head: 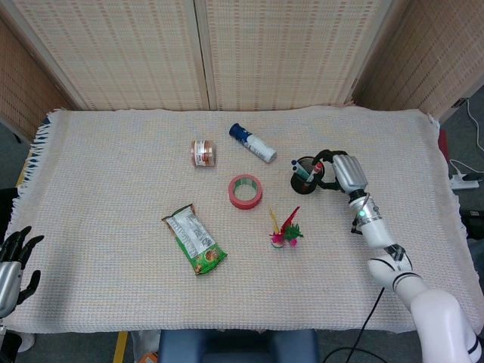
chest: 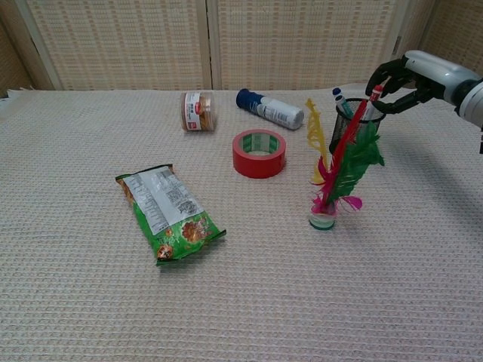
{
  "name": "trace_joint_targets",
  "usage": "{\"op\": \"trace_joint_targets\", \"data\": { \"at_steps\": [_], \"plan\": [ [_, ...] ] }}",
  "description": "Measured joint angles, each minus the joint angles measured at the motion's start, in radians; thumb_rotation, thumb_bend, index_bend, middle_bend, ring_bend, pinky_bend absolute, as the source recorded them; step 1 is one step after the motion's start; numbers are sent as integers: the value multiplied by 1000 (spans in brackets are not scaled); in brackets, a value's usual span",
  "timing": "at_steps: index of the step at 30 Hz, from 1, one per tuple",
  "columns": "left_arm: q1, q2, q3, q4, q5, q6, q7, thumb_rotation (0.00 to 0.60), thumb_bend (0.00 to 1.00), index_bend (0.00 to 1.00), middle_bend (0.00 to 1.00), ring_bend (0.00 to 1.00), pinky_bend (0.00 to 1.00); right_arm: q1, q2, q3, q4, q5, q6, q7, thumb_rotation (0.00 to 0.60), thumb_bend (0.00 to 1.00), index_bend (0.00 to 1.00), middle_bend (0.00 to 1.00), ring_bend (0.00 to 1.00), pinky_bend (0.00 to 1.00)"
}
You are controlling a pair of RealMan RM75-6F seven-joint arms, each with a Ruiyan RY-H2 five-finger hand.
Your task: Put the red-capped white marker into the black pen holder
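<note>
Right hand: the right hand point(chest: 411, 75) hangs just right of the holder's rim, dark fingers point(chest: 383, 73) curved and apart around the marker's top. Whether they touch the cap cannot be told; nothing is plainly held.
Marker position: the red-capped white marker point(chest: 371, 100) stands inside the black mesh pen holder point(chest: 349, 123), red cap above the rim.
Long axis: near upright, leaning toward the right hand's side of the rim.
Direction from fingers: the cap lies immediately left of and slightly below the fingertips in the chest view; the head view shows the same hand point(head: 342, 172) just beside the holder point(head: 303, 177).
Nearer hand: right. The left hand point(head: 13, 257) sits at the table's near left corner, well apart, fingers spread and empty.
Neighbours: a blue-capped pen point(chest: 339, 100) shares the holder; a feathered shuttlecock point(chest: 336, 177) stands in front.
Judgement: placement looks complete; the next move would be a clean withdrawal rightward and up, avoiding tipping the holder.
</note>
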State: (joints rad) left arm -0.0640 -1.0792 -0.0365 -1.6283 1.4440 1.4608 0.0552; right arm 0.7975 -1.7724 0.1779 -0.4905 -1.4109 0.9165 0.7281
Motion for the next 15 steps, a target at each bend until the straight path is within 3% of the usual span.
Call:
{"op": "trace_joint_targets", "data": {
  "at_steps": [7, 10, 15],
  "plan": [
    [-2, -2, 2, 0, 3, -2, 5, 600, 418, 167, 8, 0, 262, -19, 41, 12, -71, 8, 44, -41, 600, 327, 431, 301, 300, 210],
    [-2, -3, 3, -1, 5, -3, 7, 600, 417, 167, 8, 0, 262, -34, 76, 14, -134, -5, 116, -58, 600, 327, 431, 300, 300, 210],
    [-4, -4, 5, -2, 12, -3, 7, 600, 417, 167, 8, 0, 262, -89, 178, 9, -342, -51, 303, -149, 600, 327, 432, 301, 329, 226]
  ]
}}
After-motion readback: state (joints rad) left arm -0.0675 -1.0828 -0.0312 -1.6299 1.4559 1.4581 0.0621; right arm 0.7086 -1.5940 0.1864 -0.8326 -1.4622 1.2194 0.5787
